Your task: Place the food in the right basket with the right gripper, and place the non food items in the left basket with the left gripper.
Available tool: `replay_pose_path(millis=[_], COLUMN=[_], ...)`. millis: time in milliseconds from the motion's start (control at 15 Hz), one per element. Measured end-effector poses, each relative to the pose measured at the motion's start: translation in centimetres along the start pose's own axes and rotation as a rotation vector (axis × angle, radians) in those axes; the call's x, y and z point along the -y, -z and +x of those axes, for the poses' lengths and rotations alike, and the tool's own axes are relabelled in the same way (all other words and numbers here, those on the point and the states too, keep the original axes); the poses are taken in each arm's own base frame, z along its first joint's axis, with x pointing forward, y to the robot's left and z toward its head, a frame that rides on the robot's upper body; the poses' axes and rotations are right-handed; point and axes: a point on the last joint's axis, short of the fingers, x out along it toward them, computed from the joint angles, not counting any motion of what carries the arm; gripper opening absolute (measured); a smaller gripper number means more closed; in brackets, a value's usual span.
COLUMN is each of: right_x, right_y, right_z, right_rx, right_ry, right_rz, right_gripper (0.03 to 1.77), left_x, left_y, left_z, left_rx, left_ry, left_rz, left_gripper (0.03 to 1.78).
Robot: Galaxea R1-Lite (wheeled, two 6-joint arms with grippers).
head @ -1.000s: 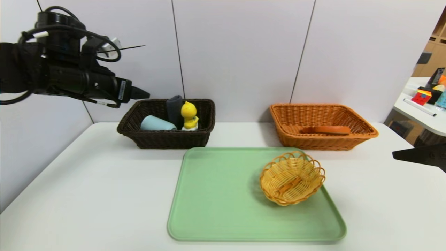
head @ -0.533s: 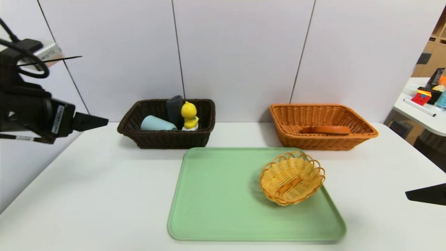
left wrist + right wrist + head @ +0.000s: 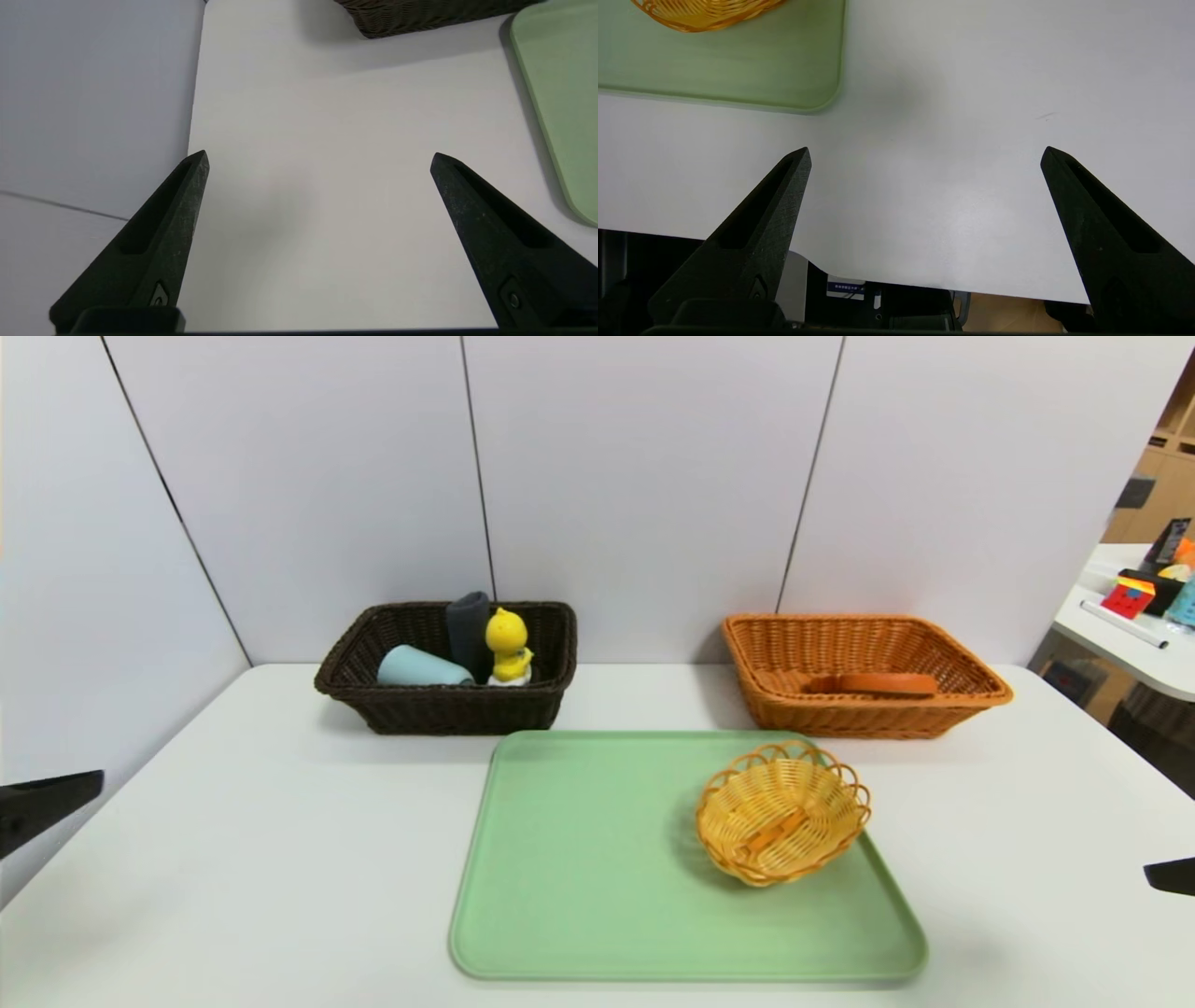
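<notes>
The left basket (image 3: 448,709), dark brown wicker, holds a blue-grey cup (image 3: 420,668), a dark grey pouch (image 3: 467,621) and a yellow duck toy (image 3: 507,642). In the right basket (image 3: 840,714), orange-tan wicker, lies the bread slice (image 3: 873,684). My left gripper (image 3: 319,158) is open and empty over bare table near the left edge; one of its fingers (image 3: 47,800) shows at the head view's left border. My right gripper (image 3: 924,154) is open and empty above the table's front right part, with only a finger (image 3: 1172,875) showing in the head view.
A green tray (image 3: 597,859) lies in the middle of the white table, with a small round yellow wicker bowl (image 3: 782,812) on its right side. A wall panel stands along the table's left side. The table's front edge (image 3: 924,284) is close under the right gripper.
The left arm has moved from beside the left basket to the table's left edge. The right gripper has sunk lower and drawn back toward the right border.
</notes>
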Motion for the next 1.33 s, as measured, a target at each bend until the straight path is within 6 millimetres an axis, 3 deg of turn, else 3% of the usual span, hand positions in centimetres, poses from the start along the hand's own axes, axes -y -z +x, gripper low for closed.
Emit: replay_pose_path(millis=[267,800,1133,1333], right_x=[0.6,0.0,-0.4,-0.4], right_y=[2.5,13.9,19.2,20.6], right_z=[-1.4,-4.0,-3.9,-2.9], right_rx=[0.053,0.352,0.615,0.783], right_ry=[0.028,0.096,0.098,0.124], right_rz=[0.059,0.099,0.088,0.007], right_gripper=[1.7,1.7,1.7,1.7], left_x=[-0.4,0.8,1.6,1.9], left_y=[2.5,10.3,14.0,15.7], left_z=[-3.0,-7.2,-8.2,-8.6], left_rx=[0.064,0.191,0.269,0.324], left_ry=[-0.078,-0.134,-0.098,-0.062], left_rz=[-0.047,-0.095,-0.115,-0.099], left_gripper=[1.69,1.69,1.69,1.69])
